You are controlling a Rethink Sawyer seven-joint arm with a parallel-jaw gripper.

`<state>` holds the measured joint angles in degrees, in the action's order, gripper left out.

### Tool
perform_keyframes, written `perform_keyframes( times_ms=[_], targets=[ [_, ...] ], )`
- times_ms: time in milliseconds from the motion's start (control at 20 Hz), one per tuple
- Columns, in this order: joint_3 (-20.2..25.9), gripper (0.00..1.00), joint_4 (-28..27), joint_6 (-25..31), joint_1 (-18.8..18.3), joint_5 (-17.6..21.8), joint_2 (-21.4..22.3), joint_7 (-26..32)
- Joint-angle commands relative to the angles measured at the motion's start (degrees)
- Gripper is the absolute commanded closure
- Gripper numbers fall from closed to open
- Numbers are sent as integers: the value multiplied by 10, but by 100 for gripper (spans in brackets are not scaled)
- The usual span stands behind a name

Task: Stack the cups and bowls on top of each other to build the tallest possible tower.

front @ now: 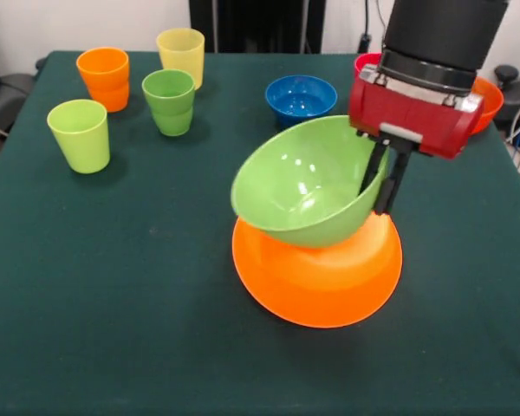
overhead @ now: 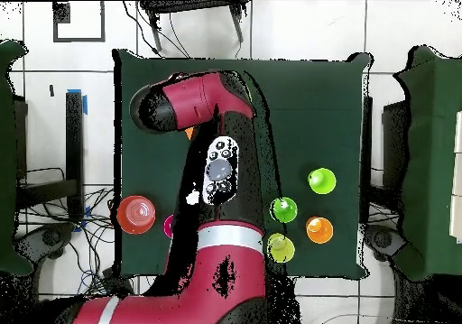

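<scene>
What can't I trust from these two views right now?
- Overhead view: the arm covers the green bowl and large orange bowl; the stack is unseen there.
- Front view: the gripper housing hides most of the red cup and part of the small orange bowl behind it.
- Front view: whether the green bowl touches the orange bowl is unclear.

We see a glossy, smooth plastic light green bowl (front: 299,186) in the end effector (front: 383,184), and under it an equally shiny orange bowl (front: 316,273). Below both, the worktop (front: 113,295) wears matt dark green cloth.
</scene>
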<state>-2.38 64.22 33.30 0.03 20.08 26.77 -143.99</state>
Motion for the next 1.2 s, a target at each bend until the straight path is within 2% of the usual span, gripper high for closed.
perform_keyframes(
  times_ms=[50, 350, 500, 650, 950, 1100, 1200],
  targets=[
    [-41, 100, -33, 50, 13, 83, -66, 51],
    [-43, 100, -11, 54, 6, 68, -76, 49],
    [-33, 100, 7, 54, -1, 42, -80, 32],
    [-37, 100, 25, 75, 4, 14, -78, -4],
    [-78, 100, 25, 82, 34, 6, -75, -41],
    [-79, 100, 31, 72, 40, 7, -65, -20],
    [-60, 100, 48, 40, 29, 14, -43, 25]
  ],
)
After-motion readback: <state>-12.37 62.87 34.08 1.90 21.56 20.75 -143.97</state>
